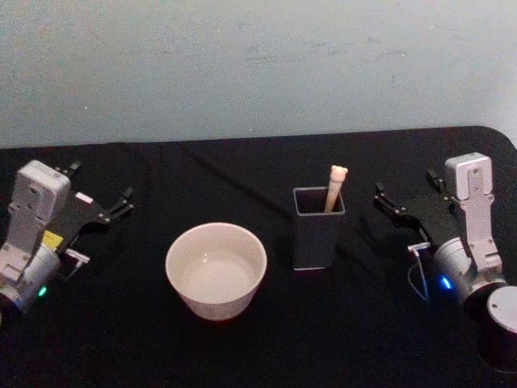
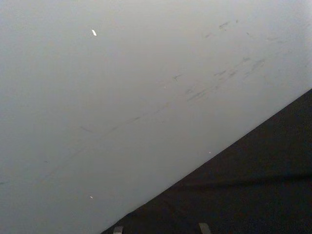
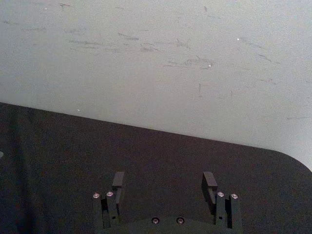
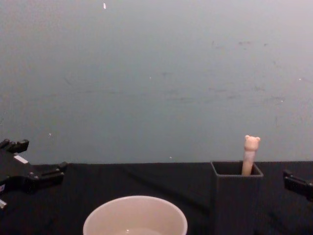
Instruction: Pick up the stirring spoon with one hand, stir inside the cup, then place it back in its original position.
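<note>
The stirring spoon (image 1: 335, 187) stands upright in a dark grey square holder (image 1: 318, 228), its beige bear-head handle (image 4: 250, 152) poking above the rim and its bowl hidden inside. To the holder's left sits the cream-white cup (image 1: 216, 271), and the chest view takes in just its rim (image 4: 135, 218). My left gripper (image 1: 101, 182) rests open at the table's left side, well apart from the cup. At the right side my right gripper (image 1: 404, 184) is also open, a short way right of the holder. In the right wrist view its fingers (image 3: 118, 180) are spread wide over bare cloth.
A black cloth covers the table (image 1: 258, 347). Behind it runs a pale grey-green wall (image 1: 258, 65). The table's far right corner (image 1: 505, 137) is rounded. Open cloth separates each gripper from the cup and holder.
</note>
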`<action>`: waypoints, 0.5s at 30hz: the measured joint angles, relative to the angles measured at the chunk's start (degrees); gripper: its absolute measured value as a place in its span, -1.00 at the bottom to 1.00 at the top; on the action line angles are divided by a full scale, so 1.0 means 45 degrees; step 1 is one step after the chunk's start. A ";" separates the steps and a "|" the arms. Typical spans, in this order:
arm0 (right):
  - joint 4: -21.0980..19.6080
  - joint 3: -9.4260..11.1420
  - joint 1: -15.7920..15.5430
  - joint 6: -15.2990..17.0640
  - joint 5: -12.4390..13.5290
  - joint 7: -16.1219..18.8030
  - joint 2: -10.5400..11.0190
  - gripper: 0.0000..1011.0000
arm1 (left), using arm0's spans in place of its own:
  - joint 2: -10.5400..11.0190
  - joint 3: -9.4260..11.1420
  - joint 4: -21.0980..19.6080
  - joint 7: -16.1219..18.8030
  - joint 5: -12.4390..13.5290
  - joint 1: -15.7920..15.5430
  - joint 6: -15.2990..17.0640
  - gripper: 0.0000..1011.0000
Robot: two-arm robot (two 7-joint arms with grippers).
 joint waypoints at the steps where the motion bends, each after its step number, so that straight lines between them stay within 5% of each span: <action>1: -0.0002 -0.0002 0.0000 -0.0002 0.0000 -0.0002 0.0001 0.98 | 0.0000 0.0000 0.0000 0.0000 0.0001 -0.0001 0.0000 0.98; 15: -0.0030 -0.0020 -0.0014 -0.0014 0.0005 -0.0022 0.0016 0.98 | 0.0000 0.0000 0.0000 -0.0001 0.0000 -0.0001 0.0001 0.98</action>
